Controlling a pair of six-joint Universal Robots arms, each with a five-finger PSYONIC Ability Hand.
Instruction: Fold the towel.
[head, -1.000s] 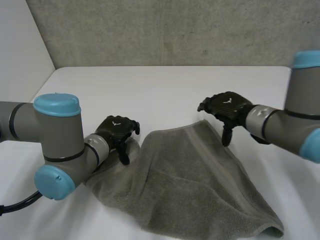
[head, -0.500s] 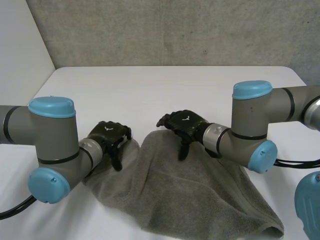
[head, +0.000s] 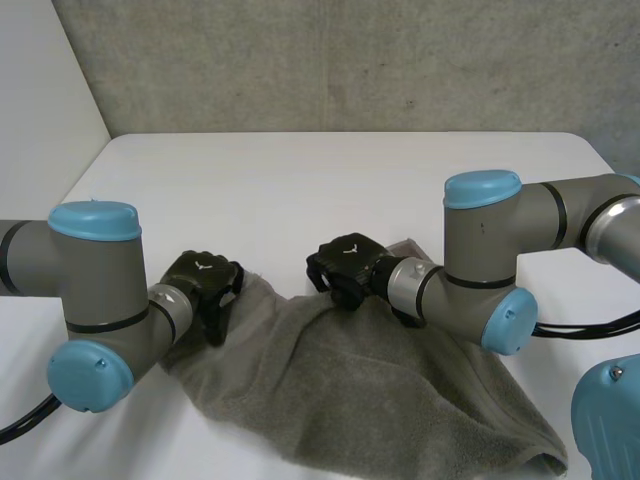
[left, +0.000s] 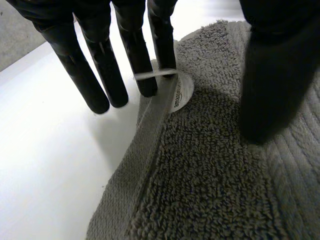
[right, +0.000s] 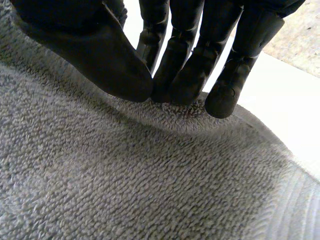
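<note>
On my left, the left hand (head: 205, 285) sits at the far left corner of the towel (head: 380, 390), which lies rumpled on the white surface (head: 330, 180) towards the near side. This hand grips nothing: its fingers (left: 97, 75) hang straight, just off the hem beside the white label (left: 182, 92), and its thumb (left: 272, 85) stands apart over the pile. My worry is that when it closes it takes the label loop or a single layer of hem. The corner would then slide out as I lift.

Further right, the right hand (head: 345, 268) is on the far edge, near its middle rather than at the right corner. Its thumb (right: 100, 60) meets the fingertips with no cloth nipped between them. That bite looks empty, so a pull would not bring the cloth along. Holding this far inboard, I judge, would leave the right side of the towel dragging and the fold crooked.
</note>
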